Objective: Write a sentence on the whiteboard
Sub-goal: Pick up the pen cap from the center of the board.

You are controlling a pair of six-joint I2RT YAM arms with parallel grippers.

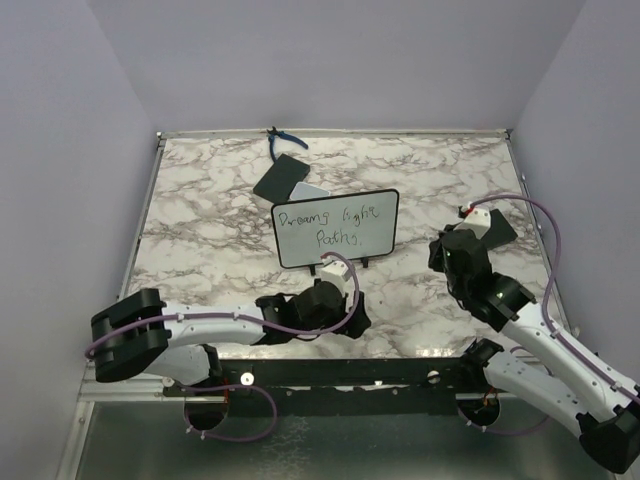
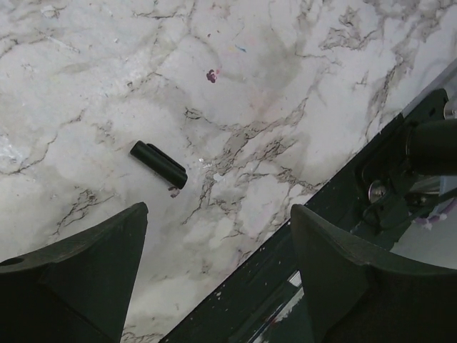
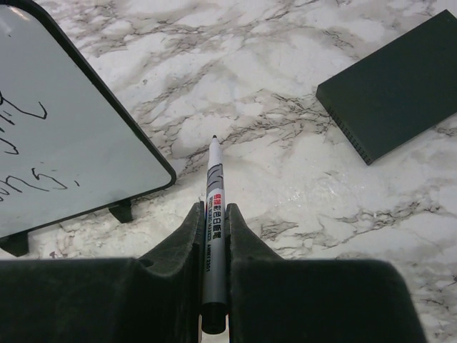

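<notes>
Marble-patterned table under pale walls, and the whiteboard stands near the middle of it on its two little black feet, just beyond the left arm's wrist. One board, long axis running left to right with the right end angled slightly farther back, face turned toward the arms. On it, the sentence in two lines of thin dark handwriting, one above the other, following the board's length.

Over to the right gripper: clamped tight on one marker, which lies along the line of the fingers and sticks straight out in front. Its bare tip points away from the wrist over the marble, just off the board's lower right corner and not touching the board.

Left gripper now: jaws spread wide, nothing between them, hovering by the table's near edge. One small black marker cap lies on the marble ahead of the fingers, clear of both.

Two flat black rectangles: one behind the board, one on the right side. One grey-white pad sits between the rear rectangle and the board. One pair of blue-handled pliers at the far edge.
</notes>
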